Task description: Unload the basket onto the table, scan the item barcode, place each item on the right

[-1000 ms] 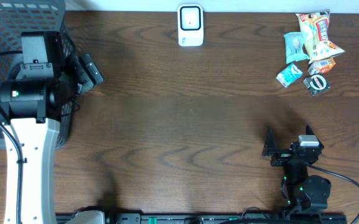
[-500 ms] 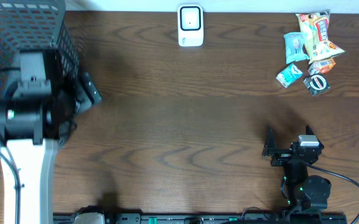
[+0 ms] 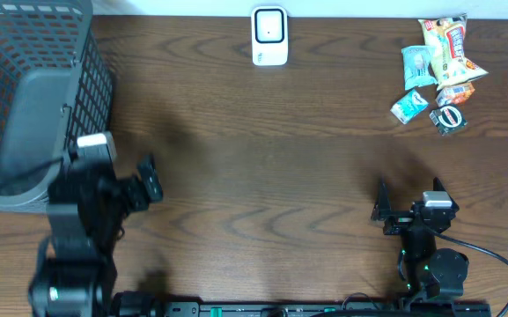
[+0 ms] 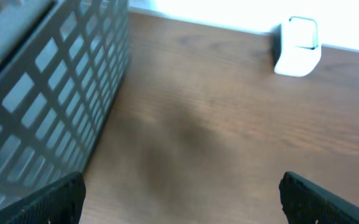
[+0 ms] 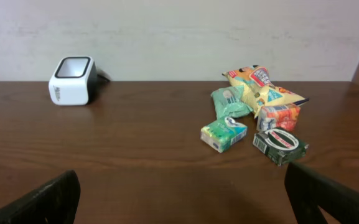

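Several snack items (image 3: 438,70) lie in a pile at the table's far right corner: a yellow bag (image 5: 260,84), a green packet (image 5: 229,99), a small green-white box (image 5: 224,134), an orange packet (image 5: 277,117) and a dark green box (image 5: 280,146). The white barcode scanner (image 3: 269,35) stands at the far middle edge, also seen as scanner (image 5: 72,81) and scanner (image 4: 297,53). My left gripper (image 3: 143,187) hangs open near the front left, nothing between its fingers. Low at the front right, my right gripper (image 3: 408,198) is open and empty, facing the pile.
A grey plastic basket (image 3: 33,97) fills the far left corner; its side wall (image 4: 48,93) is close on the left of the left wrist view. Bare brown wood lies between the scanner, the items and both grippers.
My left arm has swung back from over the basket toward the table's front left edge. The right arm and all items have stayed where they were.
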Controlling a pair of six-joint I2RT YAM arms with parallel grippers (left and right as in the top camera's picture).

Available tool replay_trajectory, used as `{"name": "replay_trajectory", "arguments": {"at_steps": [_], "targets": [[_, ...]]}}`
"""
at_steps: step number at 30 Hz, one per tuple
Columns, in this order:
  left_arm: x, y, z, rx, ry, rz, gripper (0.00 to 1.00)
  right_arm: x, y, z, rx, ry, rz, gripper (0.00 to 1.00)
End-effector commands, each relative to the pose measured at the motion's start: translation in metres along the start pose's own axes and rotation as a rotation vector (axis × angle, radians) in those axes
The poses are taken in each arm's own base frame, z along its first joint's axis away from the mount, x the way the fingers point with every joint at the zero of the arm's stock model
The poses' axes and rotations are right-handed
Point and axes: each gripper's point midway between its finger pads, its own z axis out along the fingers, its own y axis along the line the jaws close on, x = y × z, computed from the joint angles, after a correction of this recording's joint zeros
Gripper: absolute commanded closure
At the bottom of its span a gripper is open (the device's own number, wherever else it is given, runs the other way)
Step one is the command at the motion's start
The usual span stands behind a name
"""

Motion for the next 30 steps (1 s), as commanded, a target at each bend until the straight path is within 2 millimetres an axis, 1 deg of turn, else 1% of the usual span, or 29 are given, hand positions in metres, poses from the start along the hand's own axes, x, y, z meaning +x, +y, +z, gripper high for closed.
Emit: {"name": "replay_trajectory", "arguments": {"at_steps": [1,7,12,15,19,25,30], "targets": [[0.018,-0.009,-0.008,0.082,-0.092,0.072,0.02,0.000,-0.003,0.000,0.014,-0.001,0.011,0.01],[0.045,-0.004,-0.023,0.104,-0.245,0.073,0.02,0.000,-0.003,0.000,0.014,-0.001,0.011,0.01],[0.057,-0.002,-0.023,0.113,-0.310,0.073,0.02,0.000,-0.003,0.000,0.014,-0.001,0.011,0.01],[0.058,-0.003,-0.014,0.123,-0.334,0.074,0.02,0.000,-0.003,0.000,0.014,-0.001,0.011,0.01],[0.055,-0.004,-0.001,0.131,-0.389,0.070,0.02,0.000,-0.003,0.000,0.014,-0.001,0.011,0.01],[0.043,-0.006,0.009,0.152,-0.517,0.056,0.02,0.000,-0.003,0.000,0.014,-0.001,0.011,0.01],[0.044,-0.006,0.016,0.161,-0.579,0.053,0.02,0.000,-0.003,0.000,0.014,-0.001,0.011,0.01]]}}
